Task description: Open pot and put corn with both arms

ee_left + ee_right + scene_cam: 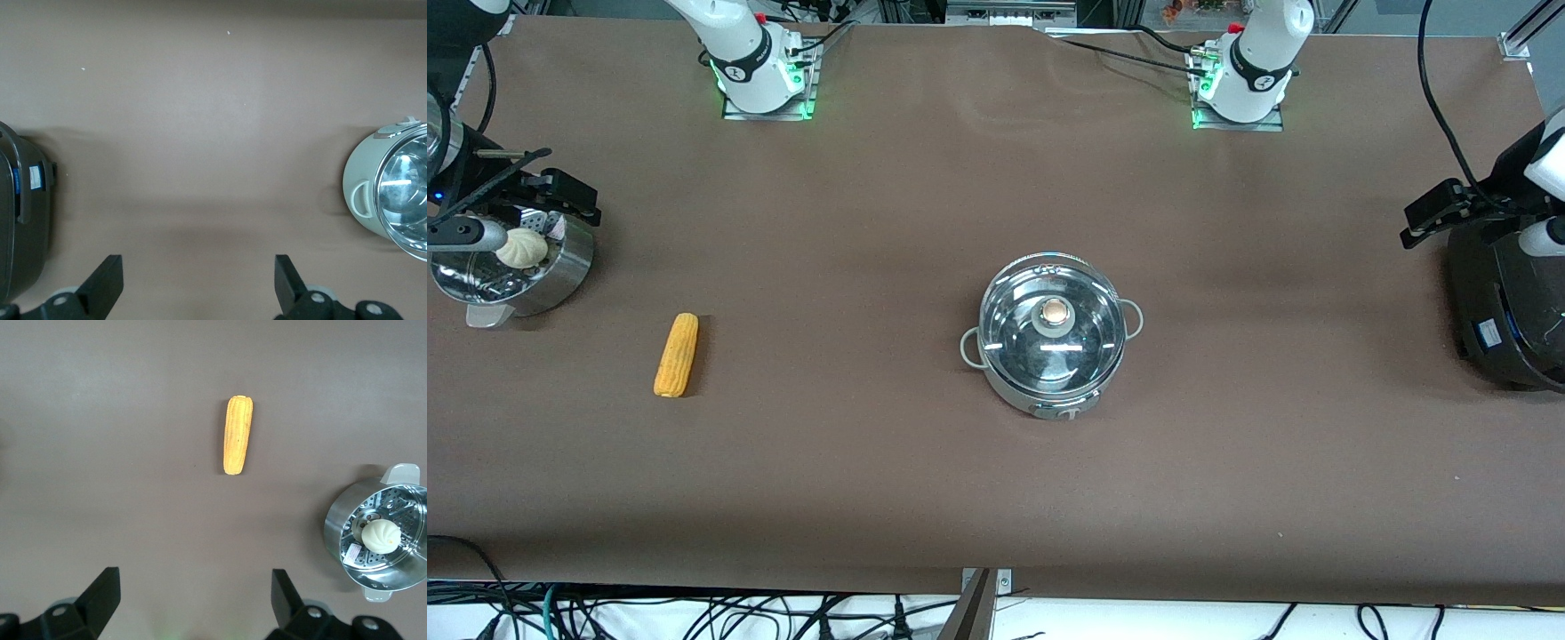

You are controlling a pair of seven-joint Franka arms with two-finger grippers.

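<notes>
The steel pot (1049,373) stands mid-table with its glass lid (1089,342) on and the tan-topped knob (1055,313) at the centre; part of the pot (360,193) also shows in the left wrist view. The yellow-orange corn (677,354) (238,434) lies flat on the table toward the right arm's end. My right gripper (560,197) (195,580) hangs open and empty, high over the steamer basket. At the left arm's end, my left gripper (1436,213) (199,267) is open and empty, up beside the black cooker.
A perforated steel steamer basket (569,267) (337,527) holding a white bun (523,248) (381,536) stands at the right arm's end, farther from the front camera than the corn. The black rounded cooker (1507,311) (20,220) sits at the left arm's end.
</notes>
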